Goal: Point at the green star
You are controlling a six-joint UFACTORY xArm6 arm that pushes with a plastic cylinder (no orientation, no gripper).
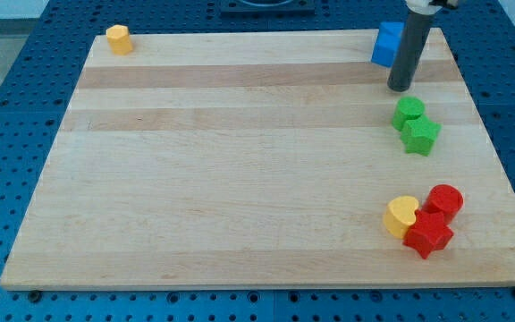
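The green star (421, 136) lies near the board's right edge, touching a rounder green block (409, 112) just above and to its left. My tip (401, 88) stands on the board a short way above that rounder green block, apart from it, and further above the green star. The rod rises from the tip to the view's top.
A blue block (386, 44) sits at the top right, just left of the rod. A yellow block (119, 39) is at the top left corner. At the lower right a yellow heart (401, 216), a red cylinder (444, 202) and a red star (428, 234) cluster together.
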